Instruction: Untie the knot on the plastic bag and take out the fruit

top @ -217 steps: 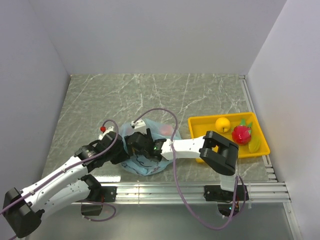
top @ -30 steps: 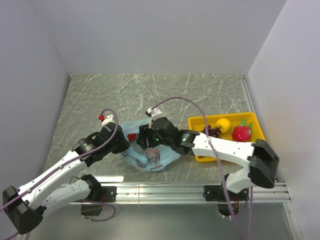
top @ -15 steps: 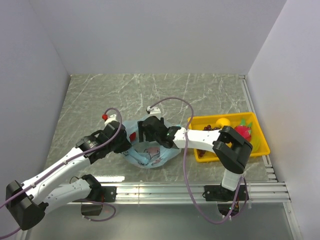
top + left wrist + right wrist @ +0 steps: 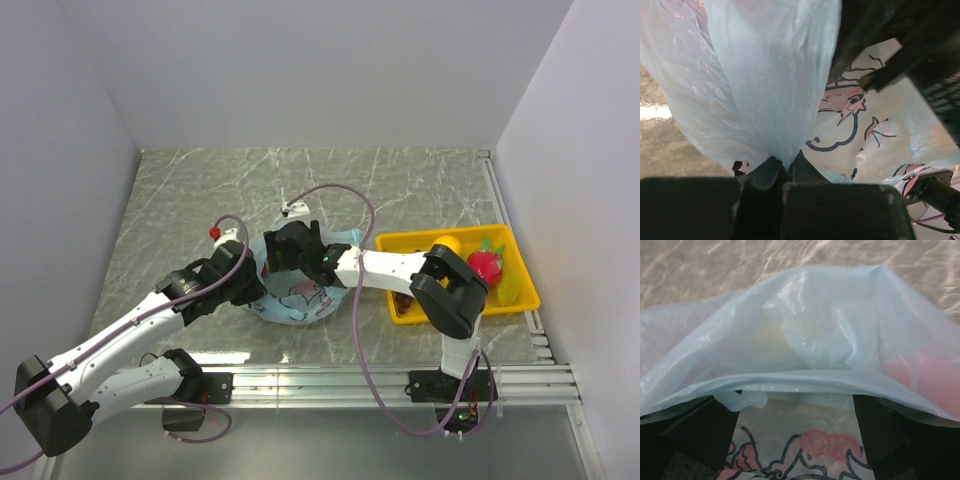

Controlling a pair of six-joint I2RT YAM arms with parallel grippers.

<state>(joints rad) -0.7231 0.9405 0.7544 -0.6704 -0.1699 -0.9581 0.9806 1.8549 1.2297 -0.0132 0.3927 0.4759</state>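
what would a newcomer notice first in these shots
The crinkly light-blue plastic bag with a cartoon print sits front and centre. The left gripper pinches a fold of it, while the right gripper stands wide open over it. At the right sits a yellow tray holding a red fruit.
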